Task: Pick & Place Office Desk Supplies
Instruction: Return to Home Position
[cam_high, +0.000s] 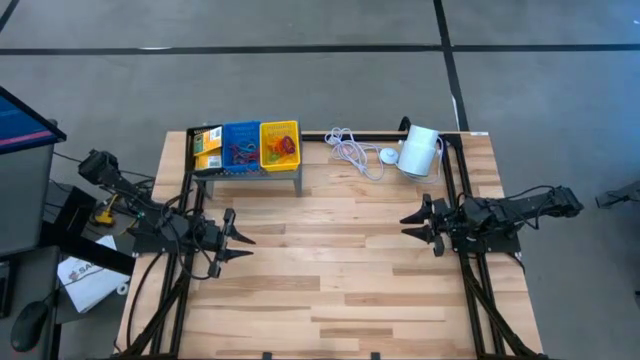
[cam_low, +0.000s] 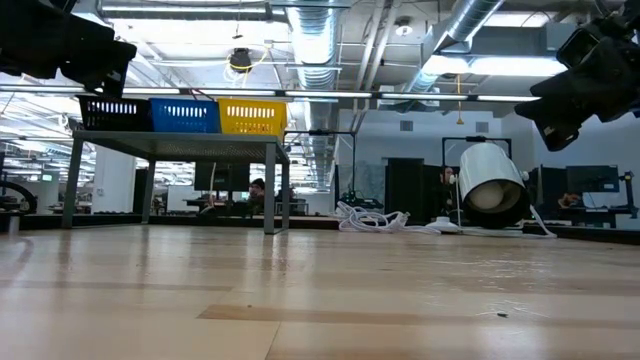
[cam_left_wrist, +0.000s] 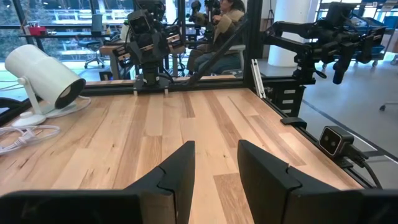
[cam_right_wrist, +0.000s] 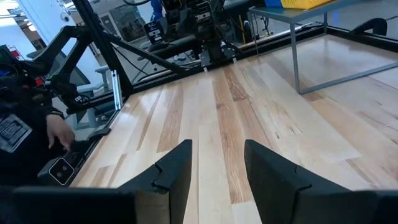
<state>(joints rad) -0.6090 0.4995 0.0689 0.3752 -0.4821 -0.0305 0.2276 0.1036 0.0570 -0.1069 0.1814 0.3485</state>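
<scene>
High view: a wooden table (cam_high: 330, 300) is carrying a small grey shelf (cam_high: 250, 172) at its far edge, and one dark arm is hanging low over the boards at each side.
Row of bins: three small bins are standing on the shelf top in one line, touching side to side.
Left end: the black bin (cam_high: 196, 140) is holding yellow card packets (cam_high: 209, 152).
Middle: the blue bin (cam_high: 241, 132) is holding a heap of thin loops (cam_high: 240, 155); red and purple ones are showing.
Right end: the yellow bin (cam_high: 279, 128) is holding red and orange things; I cannot tell what they are.
Left arm: the left gripper (cam_high: 240, 240) is hovering over the left part of the table, in front of the shelf and well apart from it. Its fingers (cam_left_wrist: 177, 171) are spread and are gripping nothing; bare boards are showing between them.
Right arm: the right gripper (cam_high: 405, 228) is hovering over the right part of the table, pointing towards the left gripper. Its fingers (cam_right_wrist: 174, 171) are parted too, with nothing between them.
Back edge: a white cable (cam_high: 350, 150) is lying coiled to the right of the shelf, and a white cylinder device (cam_high: 420, 150) is standing just beside it.
Right wrist view: a person's hand (cam_right_wrist: 59, 132) is showing beyond the table edge, near dark equipment.
</scene>
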